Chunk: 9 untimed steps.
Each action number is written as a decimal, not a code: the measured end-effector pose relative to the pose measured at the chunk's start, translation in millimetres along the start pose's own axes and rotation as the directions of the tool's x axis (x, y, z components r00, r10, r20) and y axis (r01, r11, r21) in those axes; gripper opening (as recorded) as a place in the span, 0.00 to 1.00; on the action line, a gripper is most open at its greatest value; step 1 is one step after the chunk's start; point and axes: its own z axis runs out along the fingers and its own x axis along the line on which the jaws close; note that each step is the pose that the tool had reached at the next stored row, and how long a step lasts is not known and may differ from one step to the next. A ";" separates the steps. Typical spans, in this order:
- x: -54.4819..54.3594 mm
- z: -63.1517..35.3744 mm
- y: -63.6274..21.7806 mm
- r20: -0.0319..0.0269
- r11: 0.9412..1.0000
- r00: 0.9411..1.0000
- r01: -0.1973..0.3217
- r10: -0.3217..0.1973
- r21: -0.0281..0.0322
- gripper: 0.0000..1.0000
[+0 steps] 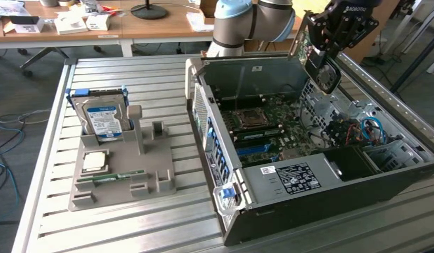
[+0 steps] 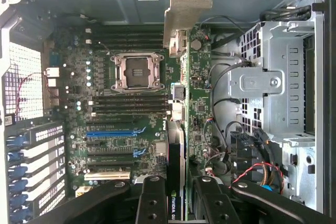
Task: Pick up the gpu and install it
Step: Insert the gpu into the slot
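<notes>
Clamping the gpu [image 2: 197,108] edge-on, the gripper [image 2: 180,205] holds its long axis roughly level above the motherboard [image 2: 126,129].

I lose the near end of the gpu [image 2: 195,103] behind the gripper [image 2: 181,184] and the frame's edge. In the exterior view the arm [image 1: 248,21] is cut off, and I can't read the hard drive [image 1: 103,118] label.

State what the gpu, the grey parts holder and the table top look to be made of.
The gpu is a green circuit board, likely fibreglass laminate, with a dull bare-metal bracket. The grey parts holder looks matte, probably plastic, given its even moulded-looking blocks. The table top is silvery metal slats, likely aluminium.
</notes>
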 end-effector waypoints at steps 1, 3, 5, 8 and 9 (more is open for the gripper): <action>0.0 0.0 0.0 0.000 1.000 1.000 0.003 -0.003 0.000 0.26; 0.0 0.0 0.0 -0.001 1.000 1.000 0.016 -0.016 0.000 0.26; 0.1 0.1 0.0 -0.002 0.999 0.999 0.039 -0.039 -0.001 0.26; 0.3 0.0 -0.1 -0.004 0.997 0.997 0.082 -0.082 -0.001 0.26; 0.3 0.0 -0.1 -0.005 0.995 0.995 0.097 -0.097 0.000 0.26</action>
